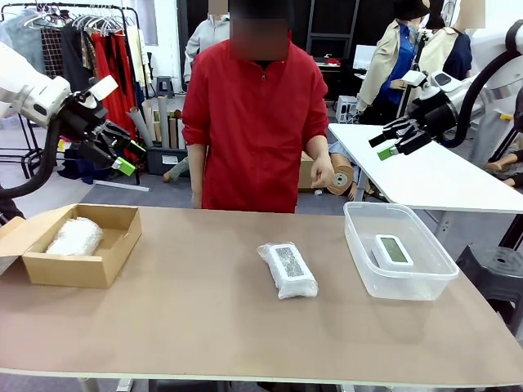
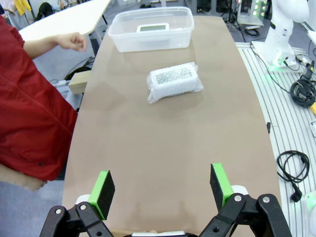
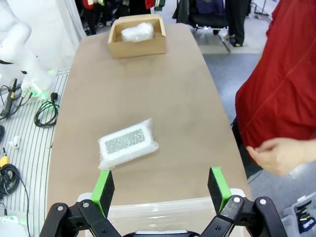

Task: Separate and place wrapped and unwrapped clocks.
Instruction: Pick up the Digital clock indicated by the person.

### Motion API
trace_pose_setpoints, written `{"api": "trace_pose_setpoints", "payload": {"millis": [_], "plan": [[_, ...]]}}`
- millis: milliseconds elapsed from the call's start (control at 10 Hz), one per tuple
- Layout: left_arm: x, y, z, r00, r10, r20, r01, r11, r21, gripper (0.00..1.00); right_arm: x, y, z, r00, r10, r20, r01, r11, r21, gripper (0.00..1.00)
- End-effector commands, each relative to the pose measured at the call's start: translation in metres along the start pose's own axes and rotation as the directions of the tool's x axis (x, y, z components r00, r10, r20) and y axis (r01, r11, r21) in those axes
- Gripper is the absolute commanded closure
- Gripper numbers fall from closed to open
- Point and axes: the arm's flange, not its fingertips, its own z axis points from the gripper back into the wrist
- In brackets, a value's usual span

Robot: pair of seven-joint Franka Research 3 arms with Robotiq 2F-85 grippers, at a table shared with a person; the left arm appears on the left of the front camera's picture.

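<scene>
One bubble-wrapped clock (image 1: 287,269) lies in the middle of the brown table, also seen in the left wrist view (image 2: 174,81) and the right wrist view (image 3: 128,143). Another wrapped clock (image 1: 74,237) rests inside the cardboard box (image 1: 102,266) at the left; the box (image 3: 118,48) appears far off in the right wrist view. The bare white clock (image 1: 393,250) lies in the clear plastic tub (image 1: 364,269) at the right. My left gripper (image 1: 117,151) hangs open high above the left end. My right gripper (image 1: 391,139) hangs open high above the right end. Neither holds anything.
A person in a red top (image 1: 260,114) stands at the far side, one hand (image 1: 322,172) loosely closed above the table's far edge. A white table (image 1: 433,175) stands behind on the right. Cables (image 2: 292,168) lie on the floor beside the table.
</scene>
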Motion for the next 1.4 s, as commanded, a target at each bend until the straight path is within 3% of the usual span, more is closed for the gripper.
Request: {"api": "trace_pose_setpoints", "payload": {"millis": [0,1300], "plan": [[0.0008,-0.0013,0.0015,1.000,0.000,0.001,0.000,1.000,0.007,0.00,0.0030,-0.0001,0.0000,1.000,0.002,0.000,-0.002,1.000,-0.002,0.00],[0.0008,-0.0013,0.0015,1.000,0.000,0.001,0.000,1.000,0.007,0.00,0.0030,-0.0001,0.0000,1.000,0.002,0.000,-0.002,1.000,-0.002,0.00]]}}
